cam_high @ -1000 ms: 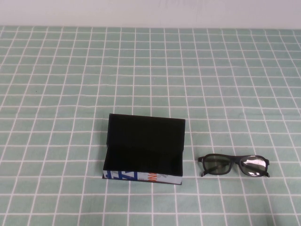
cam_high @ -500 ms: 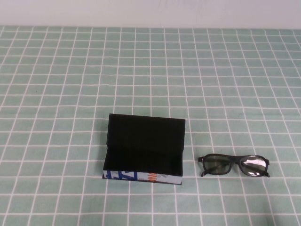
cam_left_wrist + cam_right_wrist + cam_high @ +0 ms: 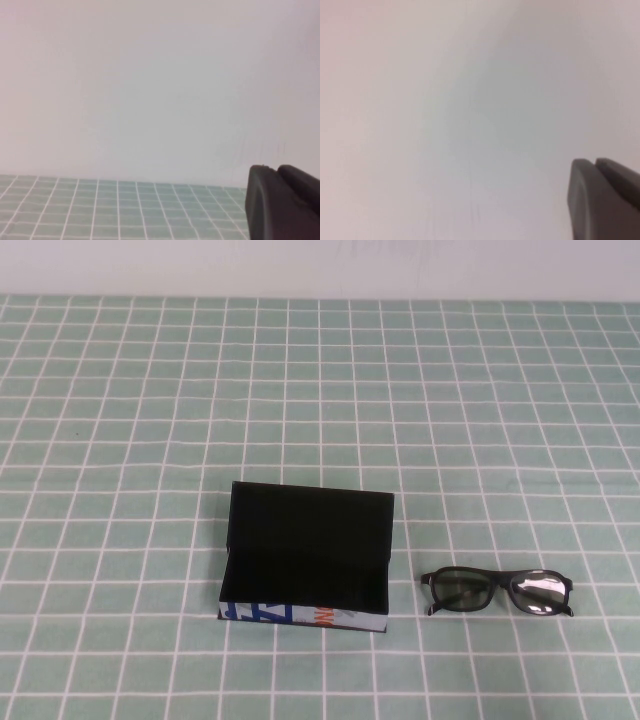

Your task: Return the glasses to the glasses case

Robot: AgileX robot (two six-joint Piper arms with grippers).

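Note:
The glasses case (image 3: 305, 558) lies open near the front middle of the table, its lid standing up at the back, its black inside bare and its printed front side facing me. The black glasses (image 3: 497, 592) lie folded on the cloth just right of the case, apart from it. Neither arm shows in the high view. My left gripper (image 3: 274, 169) is shut and empty, raised above the table and facing the white wall. My right gripper (image 3: 594, 162) is shut and empty, with only the white wall before it.
A green cloth with a white grid (image 3: 320, 400) covers the table up to a white wall (image 3: 320, 265) at the back. The cloth's far strip also shows in the left wrist view (image 3: 100, 210).

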